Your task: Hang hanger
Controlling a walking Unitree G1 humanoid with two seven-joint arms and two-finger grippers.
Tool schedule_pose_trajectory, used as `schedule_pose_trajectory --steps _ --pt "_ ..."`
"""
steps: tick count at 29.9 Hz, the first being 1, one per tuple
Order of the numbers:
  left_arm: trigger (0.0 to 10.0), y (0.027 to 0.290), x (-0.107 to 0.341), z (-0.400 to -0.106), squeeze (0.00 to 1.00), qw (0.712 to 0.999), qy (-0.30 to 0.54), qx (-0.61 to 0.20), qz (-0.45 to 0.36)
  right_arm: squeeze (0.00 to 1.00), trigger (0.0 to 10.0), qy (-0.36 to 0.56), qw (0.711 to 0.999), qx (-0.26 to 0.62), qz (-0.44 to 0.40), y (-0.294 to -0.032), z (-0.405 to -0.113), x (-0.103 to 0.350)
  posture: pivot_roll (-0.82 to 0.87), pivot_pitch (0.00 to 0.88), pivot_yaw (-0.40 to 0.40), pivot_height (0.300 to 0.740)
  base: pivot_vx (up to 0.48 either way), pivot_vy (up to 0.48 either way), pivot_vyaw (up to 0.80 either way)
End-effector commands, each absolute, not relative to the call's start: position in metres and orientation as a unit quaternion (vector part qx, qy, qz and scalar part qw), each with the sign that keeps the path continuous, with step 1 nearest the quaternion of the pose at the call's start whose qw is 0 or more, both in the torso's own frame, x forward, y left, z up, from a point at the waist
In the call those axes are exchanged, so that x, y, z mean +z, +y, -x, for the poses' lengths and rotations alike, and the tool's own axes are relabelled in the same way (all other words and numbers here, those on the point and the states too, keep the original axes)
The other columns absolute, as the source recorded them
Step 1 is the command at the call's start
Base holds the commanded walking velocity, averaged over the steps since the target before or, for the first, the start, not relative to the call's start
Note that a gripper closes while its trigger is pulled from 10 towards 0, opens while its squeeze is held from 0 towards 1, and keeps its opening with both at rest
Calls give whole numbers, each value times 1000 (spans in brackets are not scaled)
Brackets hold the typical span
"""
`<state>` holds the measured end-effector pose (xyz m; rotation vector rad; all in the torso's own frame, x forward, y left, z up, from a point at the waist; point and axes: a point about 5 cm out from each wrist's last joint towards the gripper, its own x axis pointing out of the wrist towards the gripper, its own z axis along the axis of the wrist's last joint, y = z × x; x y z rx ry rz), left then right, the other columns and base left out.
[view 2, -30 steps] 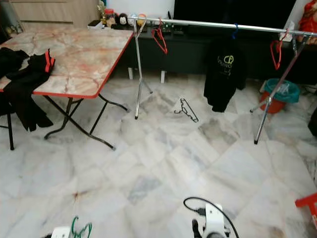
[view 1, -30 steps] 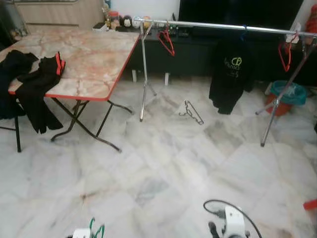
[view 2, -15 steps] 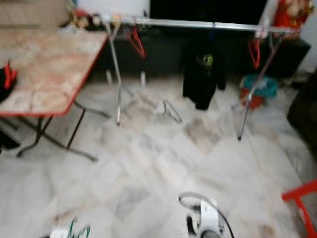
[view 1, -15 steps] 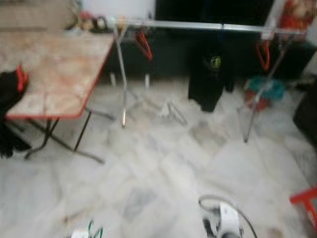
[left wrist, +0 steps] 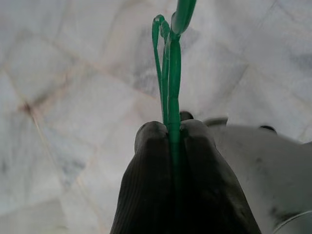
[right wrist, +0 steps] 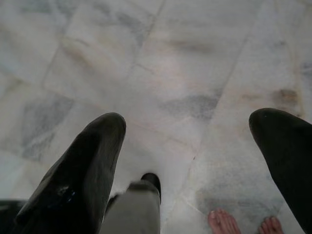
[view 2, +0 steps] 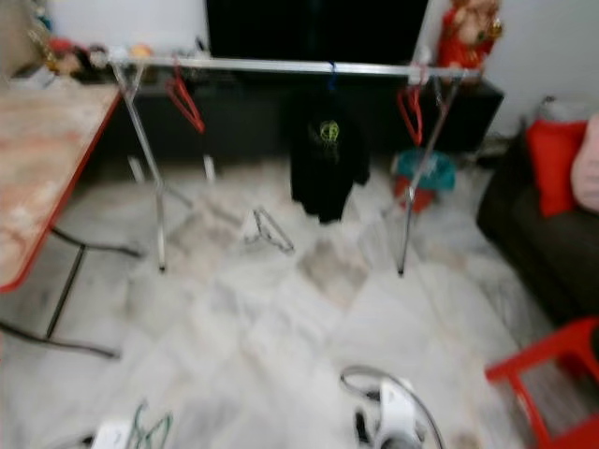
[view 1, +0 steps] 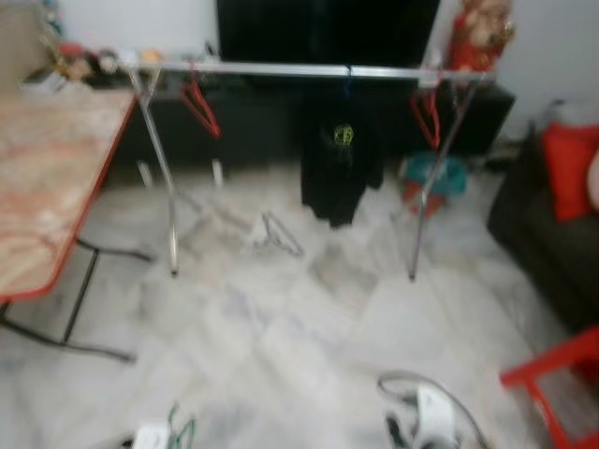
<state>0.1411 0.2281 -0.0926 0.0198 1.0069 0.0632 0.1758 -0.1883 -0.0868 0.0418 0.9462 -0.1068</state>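
A green hanger [left wrist: 168, 73] is clamped between the closed fingers of the left gripper [left wrist: 174, 130], held low above the marble floor [view 1: 299, 337]. The right gripper [right wrist: 187, 129] is spread wide over the floor. Ahead, a clothes rail [view 1: 299, 70] carries red hangers [view 1: 198, 105] and a black shirt [view 1: 339, 164].

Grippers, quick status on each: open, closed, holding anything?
Left gripper: closed on the green hanger, held low over the marble floor.
Right gripper: open, holding nothing, fingers spread wide above the floor.
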Motion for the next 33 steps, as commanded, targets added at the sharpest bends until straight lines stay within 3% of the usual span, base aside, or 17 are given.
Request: schedule_pose_trajectory --steps 1,18,25,33 --pt "10000 220 -94 -141 0 874 486 22 -4 0 10000 454 889 -61 -13 -199 -176 -85 7 0 -36 736 382 0 0" --pt "10000 220 -95 -141 0 873 486 21 -3 0 10000 450 892 -37 -7 -197 -178 -84 5 0 -38 736 381 0 0" --pt "10000 219 -95 -141 0 874 486 20 -3 0 10000 449 893 -30 -17 -195 -178 -84 5 0 -39 736 392 0 645" --pt "10000 219 -95 -140 0 873 487 20 -2 0 10000 453 891 -30 -19 -196 -178 -85 2 0 -40 736 394 0 0"
